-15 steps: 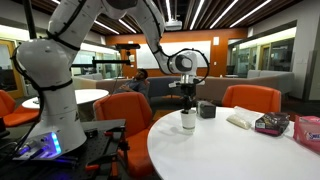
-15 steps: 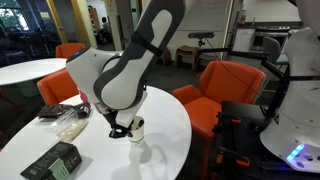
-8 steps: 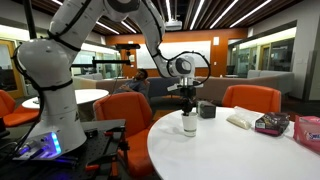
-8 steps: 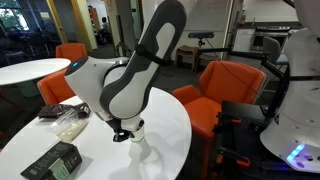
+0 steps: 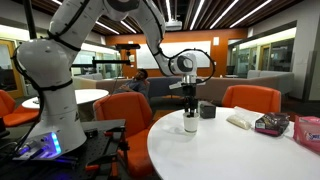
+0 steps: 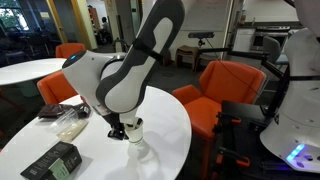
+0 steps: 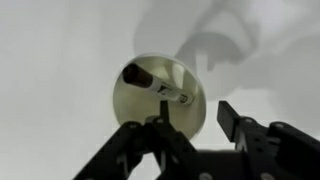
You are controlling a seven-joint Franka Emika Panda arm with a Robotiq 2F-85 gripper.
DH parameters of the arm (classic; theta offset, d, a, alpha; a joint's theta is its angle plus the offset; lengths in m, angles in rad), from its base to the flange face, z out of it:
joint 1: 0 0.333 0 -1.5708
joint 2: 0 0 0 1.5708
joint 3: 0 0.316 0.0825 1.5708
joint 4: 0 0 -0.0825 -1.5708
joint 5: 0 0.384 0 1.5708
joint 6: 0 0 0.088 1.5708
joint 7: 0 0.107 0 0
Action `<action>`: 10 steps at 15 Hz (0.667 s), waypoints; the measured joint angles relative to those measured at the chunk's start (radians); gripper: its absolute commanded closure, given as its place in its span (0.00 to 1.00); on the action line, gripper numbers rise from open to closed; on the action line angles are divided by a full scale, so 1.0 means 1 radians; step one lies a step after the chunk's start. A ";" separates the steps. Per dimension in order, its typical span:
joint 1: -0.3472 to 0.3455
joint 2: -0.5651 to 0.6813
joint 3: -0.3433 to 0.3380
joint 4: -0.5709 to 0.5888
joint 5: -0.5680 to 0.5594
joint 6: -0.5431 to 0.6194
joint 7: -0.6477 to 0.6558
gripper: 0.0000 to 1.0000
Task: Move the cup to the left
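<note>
As wrist view shows, cup [image 7: 132, 104] holds marker [image 7: 155, 86].

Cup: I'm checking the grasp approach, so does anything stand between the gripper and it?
Nothing separate does. The gripper hangs right over the cup; only the dark item sticking out of the cup's top lies beneath it in the wrist view.

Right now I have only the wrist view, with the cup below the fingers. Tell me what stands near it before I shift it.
Observer: A dark grey box stands just beyond the cup, apart from it.
Operator: Give me the table rim.
Observer: The round white table curves away past the cup, and an orange chair stands at that rim.
Operator: Name the other clutter.
Observer: A white packet and a dark snack bag lie farther along the table, away from the cup.
</note>
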 measured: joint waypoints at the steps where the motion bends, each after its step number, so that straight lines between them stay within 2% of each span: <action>1: -0.003 -0.008 0.000 -0.002 0.001 -0.006 -0.011 0.05; 2: -0.007 -0.019 0.002 -0.005 0.004 -0.021 -0.020 0.00; 4: -0.019 -0.054 0.013 -0.017 0.023 -0.088 -0.061 0.00; 8: -0.051 -0.161 0.039 -0.040 0.059 -0.299 -0.155 0.00; 10: -0.065 -0.219 0.039 -0.057 0.053 -0.344 -0.176 0.00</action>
